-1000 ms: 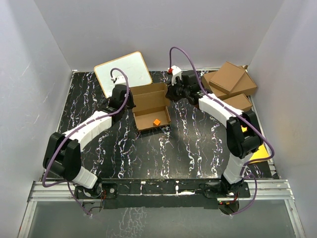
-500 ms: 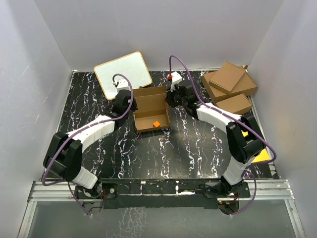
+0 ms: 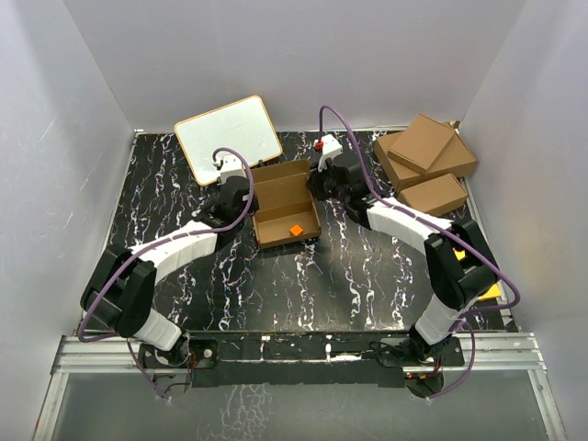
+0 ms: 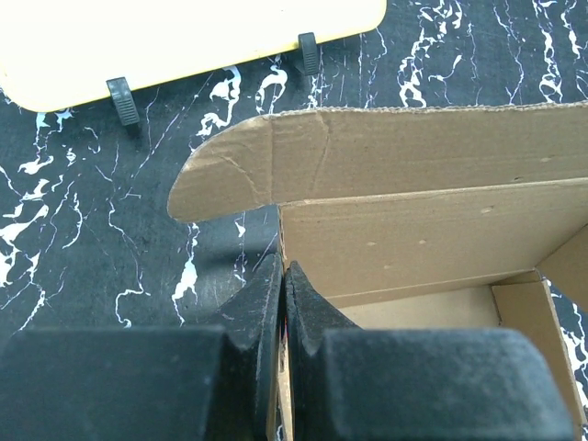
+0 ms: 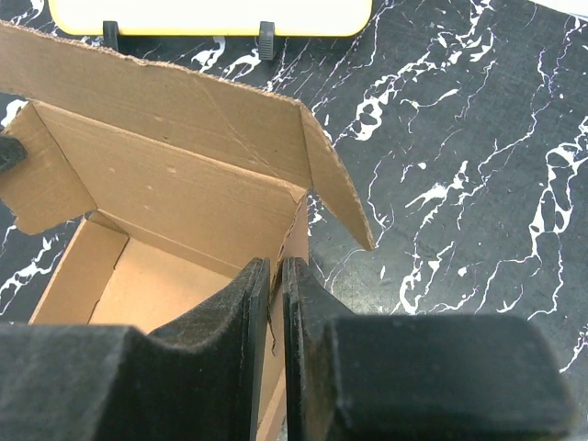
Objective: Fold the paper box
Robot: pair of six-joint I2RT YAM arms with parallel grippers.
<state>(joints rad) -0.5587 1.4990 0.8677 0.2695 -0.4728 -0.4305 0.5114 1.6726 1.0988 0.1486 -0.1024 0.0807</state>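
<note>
Tabletop: black, white-veined tabletop [image 3: 276,294] between pale walls; a white board [image 3: 230,138] sits at the far left.
Risk, tearing: each claw pinches a thin cardboard side wall, so pulling the walls apart or twisting them unevenly could crease or rip one.
Risk, skewing: if one arm leads the other, the paper box [image 3: 280,220] could swivel on the smooth surface and the lid could fold off its crease.
Risk, contents: a small orange piece [image 3: 296,230] lies on the box floor, and a tilt could tip it out.
Left arm: reaches forward and inward from its base, wrist bent down over the box's left side.
Left claw [image 4: 283,268]: closed, pads pinching the top edge of the left wall.
Paper box: far centre of the tabletop, between the two claws, tray open upward, lid raised at the back with its ear flaps splayed.
Right arm: elbow high, forearm stretched inward to the box's right side.
Right claw [image 5: 274,266]: pads nearly together astride the right wall; it looks like a grip, though how firmly they bite is hard to judge.
Far right: three larger cartons [image 3: 424,156], stacked, well apart from the box.
</note>
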